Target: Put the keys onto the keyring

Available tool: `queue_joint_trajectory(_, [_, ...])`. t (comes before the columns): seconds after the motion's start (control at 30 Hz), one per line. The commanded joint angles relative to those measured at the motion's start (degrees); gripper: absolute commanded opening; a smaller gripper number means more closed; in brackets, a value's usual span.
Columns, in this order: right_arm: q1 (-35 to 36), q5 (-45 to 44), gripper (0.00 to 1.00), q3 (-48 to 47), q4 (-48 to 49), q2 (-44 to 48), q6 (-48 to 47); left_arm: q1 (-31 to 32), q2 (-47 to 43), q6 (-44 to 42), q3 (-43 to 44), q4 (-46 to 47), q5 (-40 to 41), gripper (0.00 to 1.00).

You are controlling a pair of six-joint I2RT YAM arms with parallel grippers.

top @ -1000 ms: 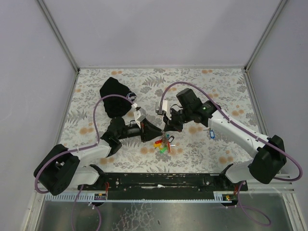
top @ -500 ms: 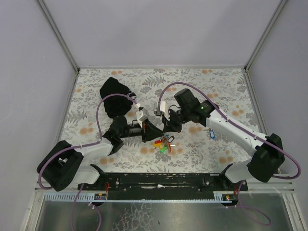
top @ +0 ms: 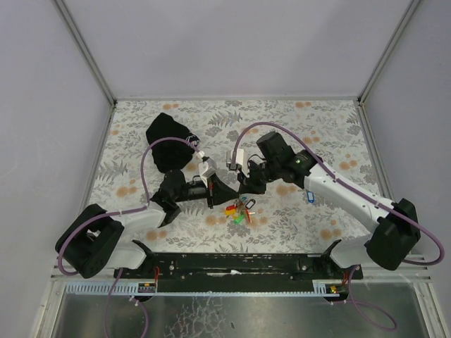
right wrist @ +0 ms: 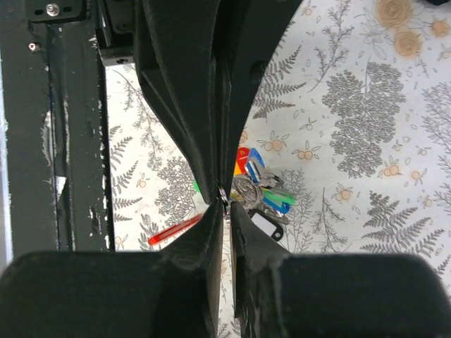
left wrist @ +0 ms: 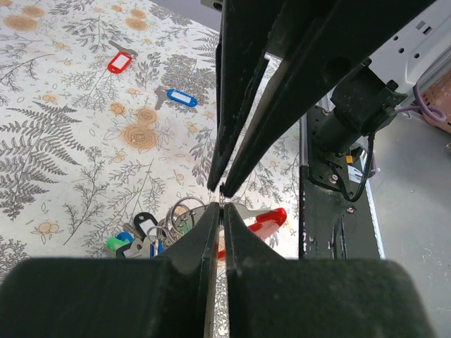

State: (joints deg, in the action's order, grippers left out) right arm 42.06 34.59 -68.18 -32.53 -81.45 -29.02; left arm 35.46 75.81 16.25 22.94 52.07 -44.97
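L gripper pinched shut, tip-to-tip w/ R gripper (can't tell if that one's closed), right by key bunch.

Top view: high above near edge, looking down on whole table. Wrist views: close, facing each other, sharing keys.

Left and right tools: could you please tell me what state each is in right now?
Left tool: closed, tips apparently pinching the keyring.
Right tool: only a narrow slit between its fingers; open or closed cannot be told.
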Motion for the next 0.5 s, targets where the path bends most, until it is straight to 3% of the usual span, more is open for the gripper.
queue_joint_trajectory(0.0, [0.52,-2.26,0.16,3.77,8.15,5.8,2.87,-0.22,0.21,2.83,-2.17,9.73,1.36,0.0])
queue_joint_trajectory(0.17, [-1.43,-1.28,0.17,10.61,16.22,10.67,5.35,-0.22,0.3,5.36,-4.06,15.14,3.49,0.0])
queue_joint_trajectory(0.33, [-8.29,10.96,0.22,20.92,33.31,16.24,13.03,-0.22,1.4,7.4,-5.05,19.79,3.81,0.0])
queue_joint_trajectory(0.47, [-8.67,13.37,0.28,27.37,44.96,18.3,17.3,-0.15,2.68,8.47,-5.1,22.02,3.73,0.0])
